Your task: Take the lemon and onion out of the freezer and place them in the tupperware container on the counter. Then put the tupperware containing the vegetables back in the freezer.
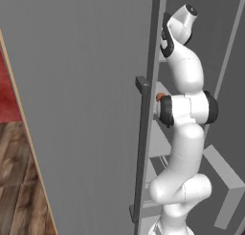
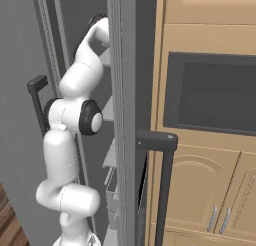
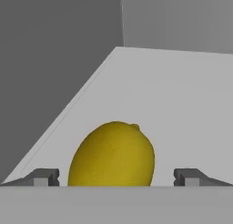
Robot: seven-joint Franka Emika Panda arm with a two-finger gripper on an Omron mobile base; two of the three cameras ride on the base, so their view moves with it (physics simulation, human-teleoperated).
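Observation:
The yellow oval lemon (image 3: 113,155) lies on a light grey freezer shelf (image 3: 182,100), right in front of the hand. My gripper (image 3: 117,178) is open, one fingertip (image 3: 44,177) to the lemon's left and the other to its right, both apart from it. In the base views my arm reaches up into the open freezer (image 1: 225,86), past its grey door (image 1: 81,86) with the long dark bar handle (image 1: 142,148). A bit of the orange-red onion (image 1: 160,96) peeks out on a shelf behind my elbow joint. The tupperware container and the counter are out of view.
Grey freezer walls (image 3: 54,59) close in the shelf at the left and back. A second grey door edge (image 2: 122,115) with a dark handle (image 2: 161,190) stands right of my arm. Wooden cabinets with a dark recessed appliance (image 2: 215,90) lie beyond. Wood floor (image 1: 19,181) is at left.

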